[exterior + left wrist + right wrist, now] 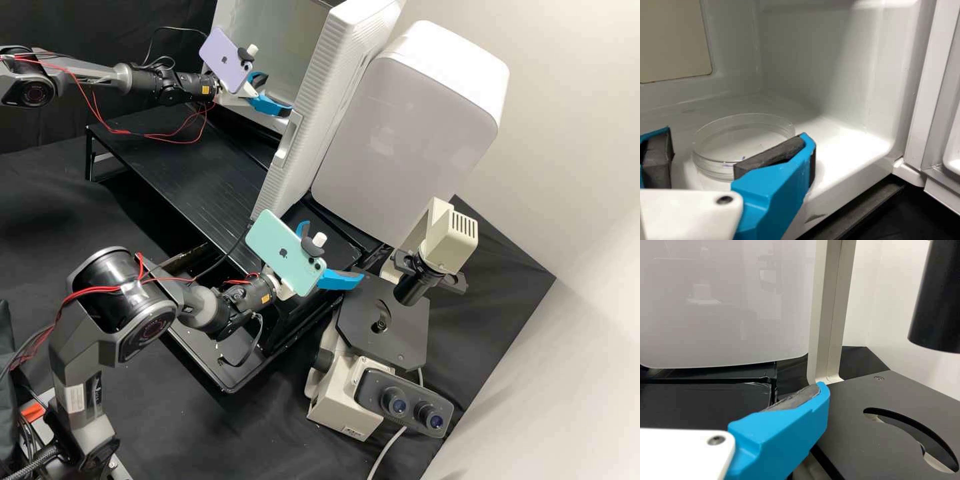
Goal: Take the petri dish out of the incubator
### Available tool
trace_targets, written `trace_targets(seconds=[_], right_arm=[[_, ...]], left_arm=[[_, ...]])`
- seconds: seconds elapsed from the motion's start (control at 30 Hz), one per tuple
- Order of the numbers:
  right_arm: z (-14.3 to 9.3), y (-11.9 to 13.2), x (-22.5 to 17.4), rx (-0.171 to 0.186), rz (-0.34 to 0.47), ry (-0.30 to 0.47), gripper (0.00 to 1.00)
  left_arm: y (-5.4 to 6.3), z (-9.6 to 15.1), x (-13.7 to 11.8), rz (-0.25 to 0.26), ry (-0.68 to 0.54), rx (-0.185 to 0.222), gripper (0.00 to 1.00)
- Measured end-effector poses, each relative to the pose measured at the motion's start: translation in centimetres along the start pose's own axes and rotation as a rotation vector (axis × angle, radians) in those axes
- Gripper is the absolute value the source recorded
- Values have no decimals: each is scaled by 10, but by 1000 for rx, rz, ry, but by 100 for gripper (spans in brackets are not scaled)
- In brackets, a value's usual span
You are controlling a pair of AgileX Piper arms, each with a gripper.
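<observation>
One petri dish (742, 142) in one incubator (840, 90), two fingers (775, 190) flanking, one microscope (347, 400)

At eleven o'clock the left gripper (275, 97) sat at the mouth of the open white incubator (413, 127) at twelve, while the right gripper (337, 263), near centre, hung beside the microscope (373, 393) at five, above a black shelf (193, 173).

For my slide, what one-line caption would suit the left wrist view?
Left tool, open, in front of the clear petri dish lying on the white floor of the incubator.
</observation>
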Motion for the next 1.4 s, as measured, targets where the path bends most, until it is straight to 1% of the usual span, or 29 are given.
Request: trace_targets(seconds=[0.73,0.8,0.97,1.0,1.1,1.23,1.33,1.4], right_arm=[[0,0,0,0,0,0,100],[0,0,0,0,0,0,100],[0,0,0,0,0,0,100],[0,0,0,0,0,0,100],[0,0,0,0,0,0,100],[0,0,0,0,0,0,100],[0,0,0,0,0,0,100],[0,0,0,0,0,0,100]], left_arm=[[0,1,0,-3,-6,-7,0],[0,0,0,-3,-5,-2,0],[1,0,0,7,4,-5,0],[-1,-1,0,7,7,-7,0],[-3,-1,-4,18,3,4,0],[-6,-1,-12,27,-3,3,0],[-7,-1,-19,24,-5,3,0],[-7,-1,-24,19,-5,-5,0]])
